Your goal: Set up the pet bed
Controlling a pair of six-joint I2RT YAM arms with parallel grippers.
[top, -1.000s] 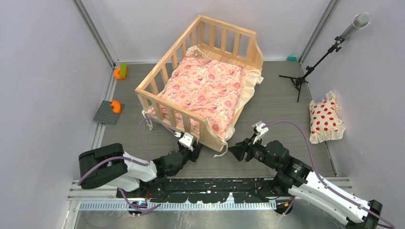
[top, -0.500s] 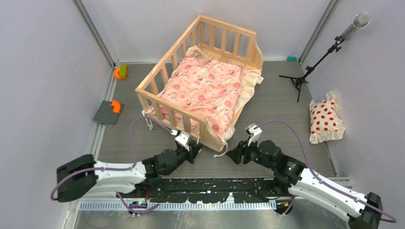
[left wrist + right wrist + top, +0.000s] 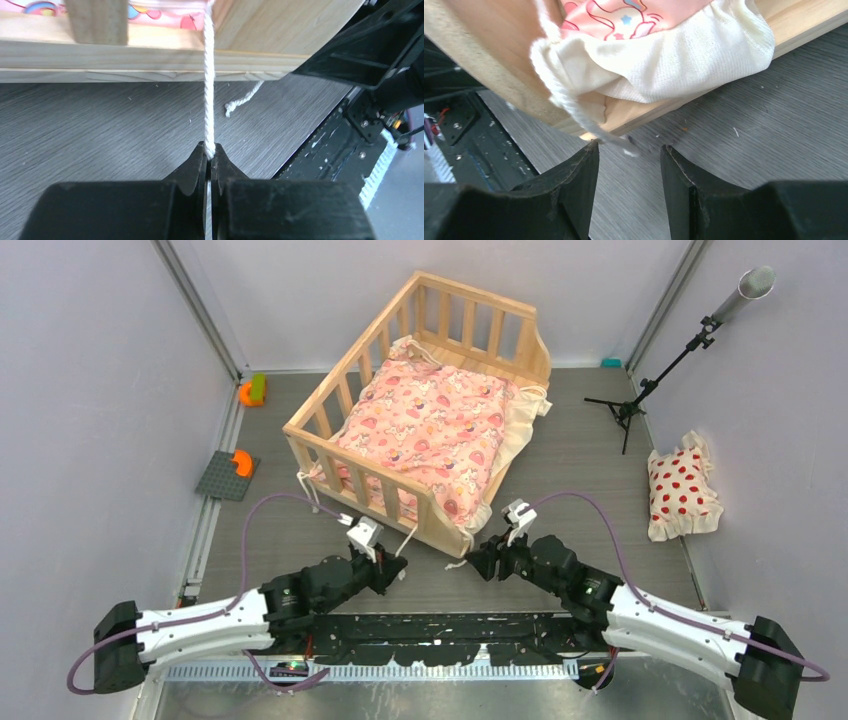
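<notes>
Back toward lower left slides the left gripper (image 3: 209, 156), clamped on a cream tie (image 3: 207, 90); right gripper (image 3: 630, 162) half-open, empty.

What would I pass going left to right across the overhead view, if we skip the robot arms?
Grey plate → wooden pet bed → red-dotted pillow. The orange-and-green toy and the black stand overlap these sideways, so they are left out.

no legible text, label, brand, number or sign on anything in three views.
</notes>
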